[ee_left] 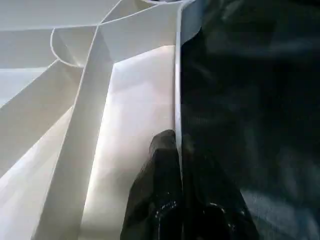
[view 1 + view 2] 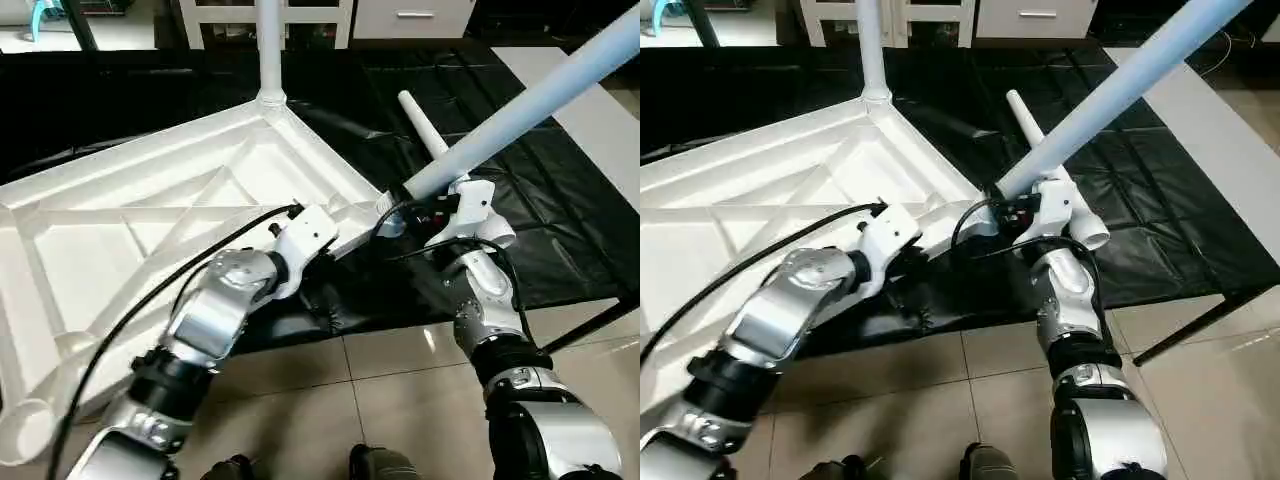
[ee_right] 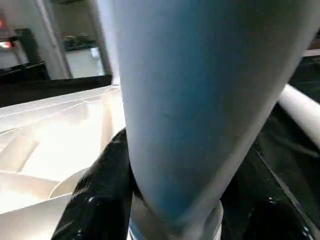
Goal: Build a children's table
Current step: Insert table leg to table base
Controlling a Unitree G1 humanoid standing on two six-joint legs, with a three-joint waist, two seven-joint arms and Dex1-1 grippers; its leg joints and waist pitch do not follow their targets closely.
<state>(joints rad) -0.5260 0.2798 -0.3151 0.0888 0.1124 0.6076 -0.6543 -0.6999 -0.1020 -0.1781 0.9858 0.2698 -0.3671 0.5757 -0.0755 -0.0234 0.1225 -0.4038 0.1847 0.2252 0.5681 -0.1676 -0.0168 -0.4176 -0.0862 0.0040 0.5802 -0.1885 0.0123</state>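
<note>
My left claw (image 1: 177, 165) pinches the white ribbed plastic tabletop's rim (image 1: 177, 90); my right claw (image 3: 170, 200) clamps the long white tube leg (image 2: 520, 110), which I should straighten upright over the corner socket.

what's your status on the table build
Left hand shut on tabletop rim. Right hand holds leg at corner socket. One leg fitted.

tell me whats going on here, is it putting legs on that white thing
Yes. The table top lies underside up on a black sheet, with one leg already standing in its far corner socket. The left gripper is shut on the top's rim, steadying it, while the right gripper holds a second leg tilted at the near corner. A spare leg lies on the sheet.
</note>
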